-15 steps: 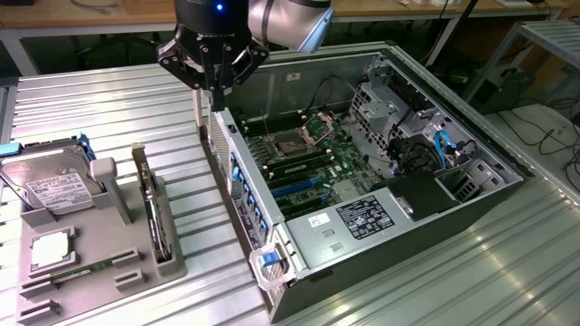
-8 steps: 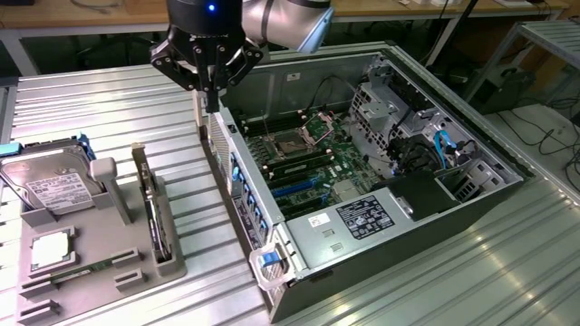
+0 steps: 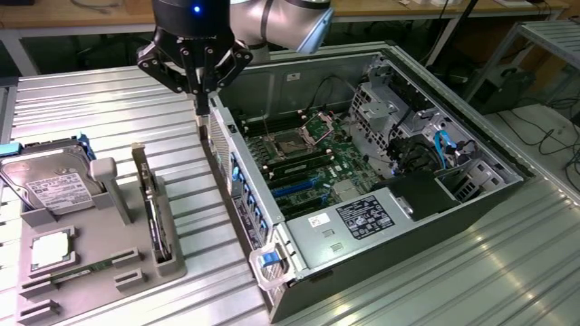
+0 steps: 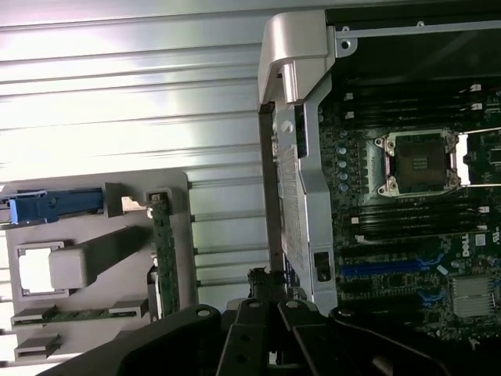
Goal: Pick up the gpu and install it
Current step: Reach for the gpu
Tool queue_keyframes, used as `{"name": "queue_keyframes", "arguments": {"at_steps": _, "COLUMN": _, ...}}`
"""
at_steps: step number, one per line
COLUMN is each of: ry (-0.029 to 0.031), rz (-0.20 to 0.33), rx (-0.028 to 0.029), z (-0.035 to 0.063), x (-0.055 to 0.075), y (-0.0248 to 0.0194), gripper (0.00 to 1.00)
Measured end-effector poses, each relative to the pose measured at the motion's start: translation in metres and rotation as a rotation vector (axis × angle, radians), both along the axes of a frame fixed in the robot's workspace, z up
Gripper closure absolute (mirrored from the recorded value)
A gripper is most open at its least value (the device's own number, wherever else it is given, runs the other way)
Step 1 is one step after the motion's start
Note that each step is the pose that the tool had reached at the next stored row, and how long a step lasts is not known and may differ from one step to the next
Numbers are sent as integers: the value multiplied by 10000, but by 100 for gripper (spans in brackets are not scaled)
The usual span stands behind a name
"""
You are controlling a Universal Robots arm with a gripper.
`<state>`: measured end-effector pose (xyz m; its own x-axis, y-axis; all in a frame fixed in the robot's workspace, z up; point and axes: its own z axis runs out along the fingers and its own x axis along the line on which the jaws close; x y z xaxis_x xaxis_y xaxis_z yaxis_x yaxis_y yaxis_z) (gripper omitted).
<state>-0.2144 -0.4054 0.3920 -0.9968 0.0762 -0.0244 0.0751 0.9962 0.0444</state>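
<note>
Ribbed metal desk in a workshop.
The desk (image 3: pixel 109 109) is built of pale grooved slats that catch bright glare. A wooden bench (image 3: pixel 81 17) runs behind its far edge, and black cables (image 3: pixel 555 139) trail over the grey floor (image 3: pixel 521 125) beside it.

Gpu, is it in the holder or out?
In: the gpu stands on edge in the holder, apart from the gripper by the case.

The gpu (image 3: pixel 148 204) stands on edge in the holder (image 3: pixel 95 238), at the exterior view's left of the computer case (image 3: pixel 381 272).
</note>
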Motion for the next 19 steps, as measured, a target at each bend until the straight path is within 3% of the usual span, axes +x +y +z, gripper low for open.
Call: {"name": "queue_keyframes", "arguments": {"at_steps": 19, "ry": 0, "rz": -1, "rx": 0, "z": -2, "x": -220, "y": -34, "gripper": 89}}
